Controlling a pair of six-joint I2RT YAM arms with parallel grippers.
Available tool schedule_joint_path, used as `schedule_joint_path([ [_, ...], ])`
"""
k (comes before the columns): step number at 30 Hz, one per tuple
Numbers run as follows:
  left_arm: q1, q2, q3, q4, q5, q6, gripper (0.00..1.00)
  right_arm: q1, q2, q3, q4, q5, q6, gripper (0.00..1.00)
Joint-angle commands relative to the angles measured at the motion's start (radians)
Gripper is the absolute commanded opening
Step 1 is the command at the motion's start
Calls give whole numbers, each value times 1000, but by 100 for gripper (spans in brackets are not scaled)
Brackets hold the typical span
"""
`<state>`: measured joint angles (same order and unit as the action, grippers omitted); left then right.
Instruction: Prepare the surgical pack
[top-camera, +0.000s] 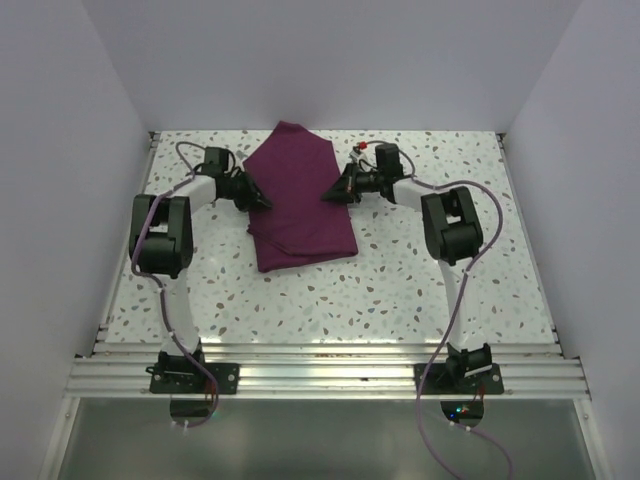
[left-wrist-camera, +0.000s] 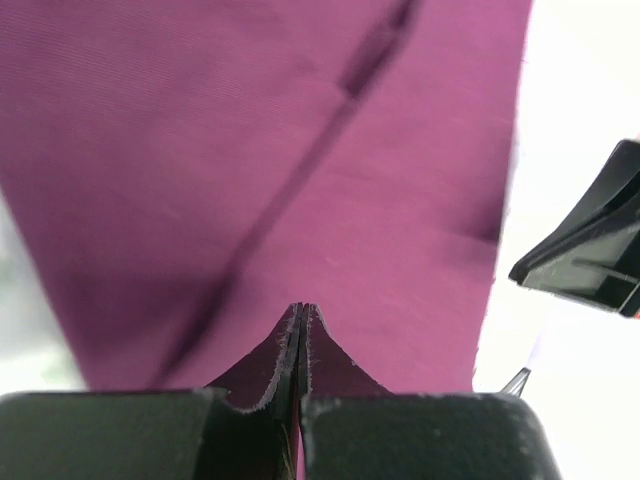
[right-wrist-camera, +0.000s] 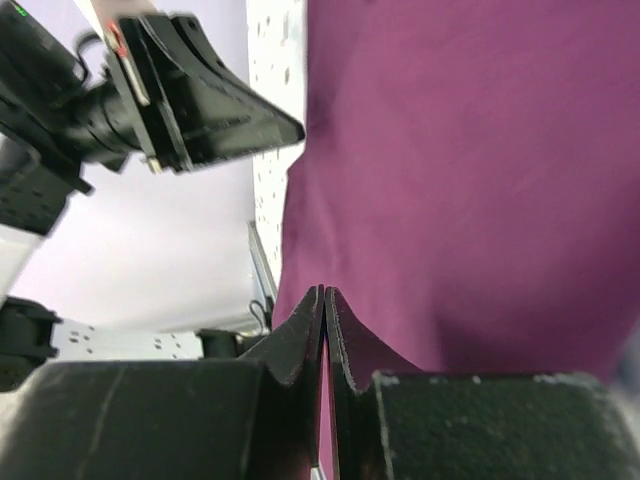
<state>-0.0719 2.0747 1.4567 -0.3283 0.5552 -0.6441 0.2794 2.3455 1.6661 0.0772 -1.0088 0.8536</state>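
The surgical pack is a plum-purple cloth (top-camera: 300, 215) lying folded at the back middle of the speckled table (top-camera: 400, 290). Its far part reaches beyond the two grippers. My left gripper (top-camera: 267, 204) is at the cloth's left edge and my right gripper (top-camera: 326, 194) at its right edge. In the left wrist view the left gripper (left-wrist-camera: 301, 308) is shut, with the purple cloth (left-wrist-camera: 300, 150) beneath it. In the right wrist view the right gripper (right-wrist-camera: 323, 290) is likewise shut above the cloth (right-wrist-camera: 450, 180), a thin purple strip showing in the seam.
White walls (top-camera: 60, 150) close in the table on the left, back and right. An aluminium rail (top-camera: 330, 370) carries both arm bases along the near edge. Purple cables (top-camera: 455, 320) loop beside each arm. The opposite gripper shows in each wrist view: the right one (left-wrist-camera: 590, 250), the left one (right-wrist-camera: 200, 90).
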Motion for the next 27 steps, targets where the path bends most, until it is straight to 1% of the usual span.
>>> schedule_joint_path([
  [1,37,71,31,72,57,-29,0,-2,122,101,150,12,149,5],
  [3,44,114,39,121,89,-52,0,-3,170,142,194,15,180,5],
  [7,70,182,80,188,135,-87,0,-5,283,298,177,67,190,5],
  [8,70,186,83,224,141,-97,0,-6,299,329,153,81,185,5],
  [9,70,191,93,242,146,-106,0,-9,320,395,139,93,179,5],
  [11,109,209,103,297,156,-146,0,-16,371,452,118,145,180,6],
  [12,113,231,117,313,161,-166,0,-20,386,505,118,166,193,8],
  [13,116,245,129,372,166,-204,0,-25,421,536,95,203,199,9],
  [14,124,261,148,380,170,-219,0,-28,442,572,69,231,197,10],
  [15,126,301,190,386,175,-235,1,-32,458,643,44,249,197,11],
  [16,130,323,215,391,176,-258,1,-37,503,677,18,265,203,11],
  [17,136,341,265,393,173,-268,3,-42,523,743,7,304,225,12],
  [20,153,413,332,417,181,-327,5,-48,593,823,7,375,259,13],
  [21,156,448,378,432,186,-360,6,-49,604,868,0,404,257,14],
  [22,165,465,404,433,187,-371,10,-51,612,880,-11,430,257,16],
  [23,169,502,466,428,186,-379,12,-51,618,888,1,478,268,19],
  [24,172,518,494,425,186,-394,13,-52,621,891,13,498,271,20],
  [25,175,533,522,429,186,-403,16,-52,629,900,16,516,269,21],
  [26,185,545,554,440,186,-416,19,-54,630,908,22,538,269,23],
  [27,187,558,559,484,187,-448,22,-54,627,911,36,567,266,23],
])
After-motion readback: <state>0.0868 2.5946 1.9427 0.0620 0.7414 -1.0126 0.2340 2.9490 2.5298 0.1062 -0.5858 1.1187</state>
